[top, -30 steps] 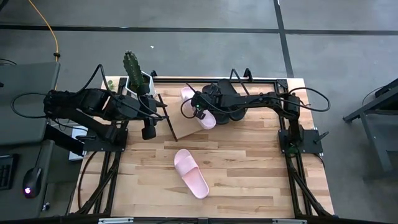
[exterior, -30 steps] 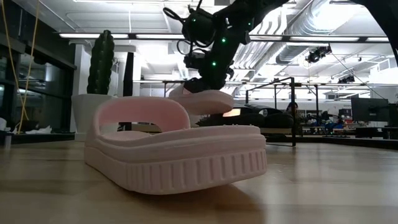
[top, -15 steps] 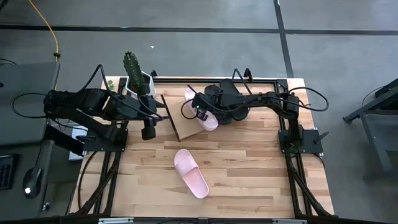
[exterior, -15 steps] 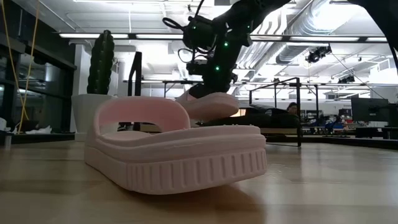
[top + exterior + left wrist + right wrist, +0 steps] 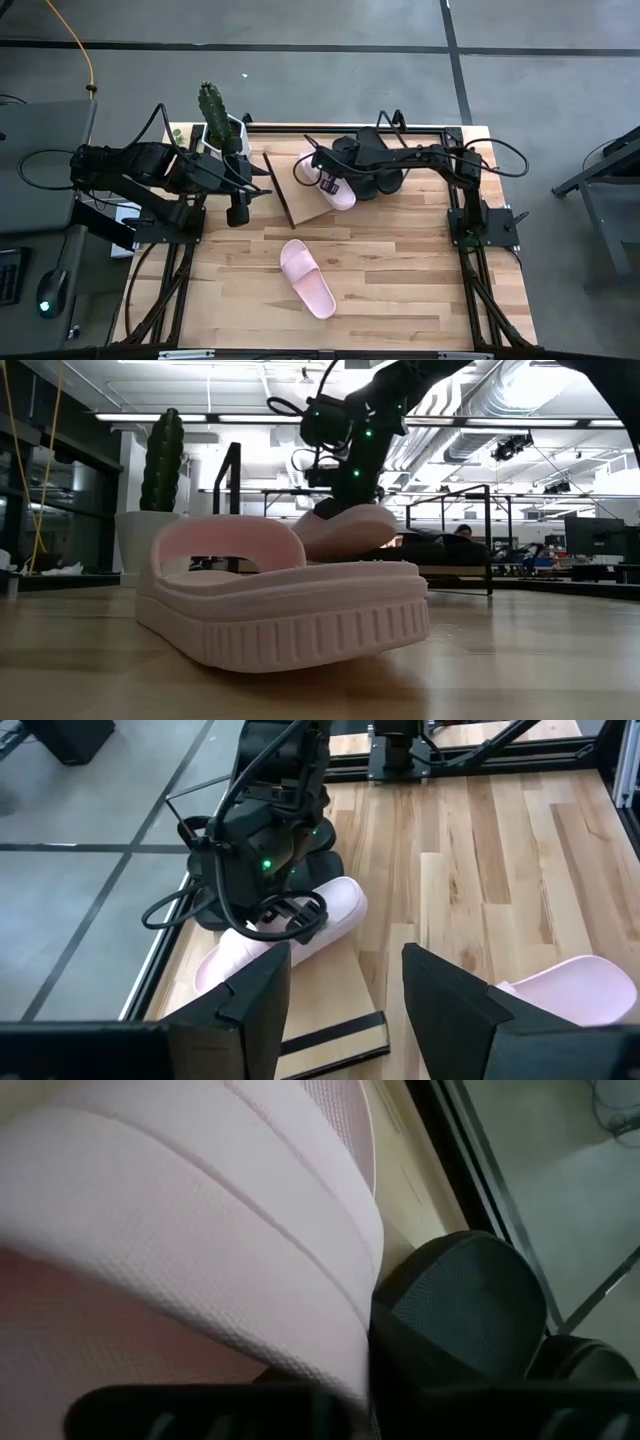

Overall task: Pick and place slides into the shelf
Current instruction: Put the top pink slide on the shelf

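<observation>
Since the earlier frame, the right gripper (image 5: 329,182) has carried its pink slide (image 5: 335,188) rightward and lower onto the shelf (image 5: 300,196) at upper centre, which itself has shifted right. Its jaws look nearly closed on the slide; release seems just beginning. The left gripper (image 5: 238,212) waits open at left. A second pink slide (image 5: 306,277) lies mid-table, unplaced; dark slides (image 5: 375,178) sit behind.

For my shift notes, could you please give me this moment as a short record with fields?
left gripper: open, empty, waiting at the table's left edge
right gripper: at the pink slide on the shelf; grip unclear
second pink slide: flat on the table, mid-front
black slides: on the shelf, under the right arm
cactus: potted, rear left corner
</observation>
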Tool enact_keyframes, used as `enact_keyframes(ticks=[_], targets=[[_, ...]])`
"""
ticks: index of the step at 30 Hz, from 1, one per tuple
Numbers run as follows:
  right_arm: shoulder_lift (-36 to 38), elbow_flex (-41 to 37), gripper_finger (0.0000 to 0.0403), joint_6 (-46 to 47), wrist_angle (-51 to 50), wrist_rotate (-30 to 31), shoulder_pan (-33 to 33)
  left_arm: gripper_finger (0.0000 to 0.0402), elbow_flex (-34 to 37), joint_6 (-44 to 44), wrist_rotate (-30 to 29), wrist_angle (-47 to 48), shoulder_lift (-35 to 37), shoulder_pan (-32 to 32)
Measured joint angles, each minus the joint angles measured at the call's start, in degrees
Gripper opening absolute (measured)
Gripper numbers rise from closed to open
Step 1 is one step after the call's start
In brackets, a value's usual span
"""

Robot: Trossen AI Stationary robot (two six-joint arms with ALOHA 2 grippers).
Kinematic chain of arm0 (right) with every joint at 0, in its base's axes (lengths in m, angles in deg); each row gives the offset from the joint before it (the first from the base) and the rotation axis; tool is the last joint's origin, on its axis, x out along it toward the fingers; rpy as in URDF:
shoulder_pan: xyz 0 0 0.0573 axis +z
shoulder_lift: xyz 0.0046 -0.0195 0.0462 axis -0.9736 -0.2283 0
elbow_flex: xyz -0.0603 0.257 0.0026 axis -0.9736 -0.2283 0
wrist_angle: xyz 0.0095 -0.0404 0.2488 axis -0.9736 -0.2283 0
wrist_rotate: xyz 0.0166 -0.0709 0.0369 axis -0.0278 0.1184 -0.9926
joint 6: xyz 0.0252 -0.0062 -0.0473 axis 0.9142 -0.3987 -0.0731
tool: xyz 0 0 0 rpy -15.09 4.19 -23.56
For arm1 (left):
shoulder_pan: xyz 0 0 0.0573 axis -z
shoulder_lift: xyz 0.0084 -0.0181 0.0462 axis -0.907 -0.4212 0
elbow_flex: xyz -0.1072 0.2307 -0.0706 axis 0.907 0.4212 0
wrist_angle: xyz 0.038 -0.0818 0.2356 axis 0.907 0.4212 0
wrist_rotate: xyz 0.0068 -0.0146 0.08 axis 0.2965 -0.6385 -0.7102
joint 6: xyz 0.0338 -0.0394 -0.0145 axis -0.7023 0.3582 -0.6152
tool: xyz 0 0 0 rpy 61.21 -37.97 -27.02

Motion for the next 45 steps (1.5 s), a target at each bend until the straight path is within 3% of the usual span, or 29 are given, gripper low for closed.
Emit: enact_keyframes(ticks=[10, 18, 26, 37, 45], targets=[[0.0, 0.0, 0.0103, -2.0, -0.5, -1.8, -0.8, 0.0177, 0.0, 0.0, 0.0, 0.0, 0.0, 0.0], [0.0, -0.1, 0.014, -3.6, 0.1, -3.3, -0.8, 0.0177, 0.0, 0.0, 0.0, 0.0, 0.0, 0.0], [0.3, -0.1, 0.0147, -5.5, 0.4, -4.4, -0.7, 0.0177, 0.0, 0.0, 0.0, 0.0, 0.0, 0.0], [0.7, 7.4, 0.0147, -5.4, -8.2, -4.6, -0.7, 0.0177, 0.0, 0.0, 0.0, 0.0, 0.0, 0.0], [0.8, 8.5, 0.0147, -3.0, -13.3, -6.9, -0.7, 0.0177, 0.0, 0.0, 0.2, 0.1, 0.0, 0.0]])
